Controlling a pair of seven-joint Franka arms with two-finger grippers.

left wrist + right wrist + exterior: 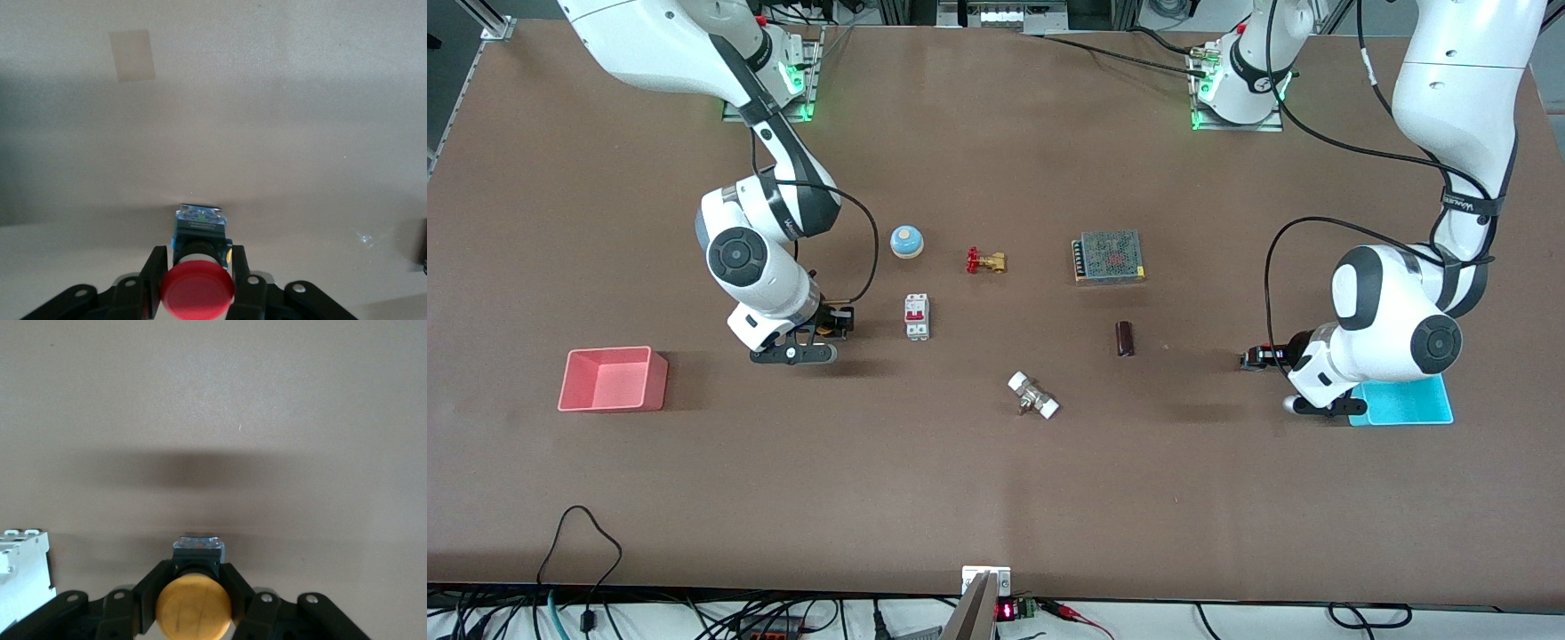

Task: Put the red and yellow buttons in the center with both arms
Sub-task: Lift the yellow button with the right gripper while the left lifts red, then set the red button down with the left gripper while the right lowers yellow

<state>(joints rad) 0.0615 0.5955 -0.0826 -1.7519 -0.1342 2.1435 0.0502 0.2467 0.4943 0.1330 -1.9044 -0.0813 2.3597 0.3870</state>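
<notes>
Red button (197, 288) is clamped in your left gripper (197, 293), fingers pinching the black body just under the cap; yellow button (193, 605) is held the same way in your right gripper (193, 610). The red one already stands on the table; the yellow one looks lifted off it, a shadow below it in the wrist view.

In the front view the right gripper (818, 336) hangs left of middle, just beside the white circuit breaker (917, 316), with the pink bin (612, 380) at the frame's lower left. The left gripper (1267, 358) sits right of middle, by the cyan bin (1403, 402).

What matters for you: the center lies between the two grippers, so the right arm has to travel inward, while the left lets go of its button where it is. The right arm looks much nearer to it.

The middle isn't bare. Breaker, white-capped fitting (1032, 396), dark cylinder (1125, 339), brass valve (985, 261), bell (906, 241) and mesh-topped power supply (1109, 256) ring it. The open patch, I'd judge, is between breaker, fitting and cylinder, so aim the yellow button there. Watch the breaker, which sits right in the right gripper's inward path.
</notes>
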